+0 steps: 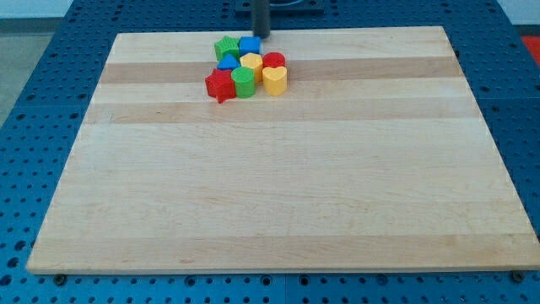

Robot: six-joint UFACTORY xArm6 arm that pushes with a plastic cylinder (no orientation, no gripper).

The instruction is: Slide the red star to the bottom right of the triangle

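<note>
The red star [219, 85] lies at the lower left of a tight cluster of blocks near the board's top edge. The blue triangle [228, 64] sits just above and right of it, partly hidden among the others. My tip [261, 36] stands at the board's top edge, just above and right of the blue cube [250, 46], well apart from the red star. The rod rises out of the view's top.
The cluster also holds a green star [226, 47], a yellow block [251, 62], a red cylinder [274, 61], a green cylinder [244, 83] and a yellow heart [275, 79]. The wooden board [270, 186] lies on a blue pegboard table.
</note>
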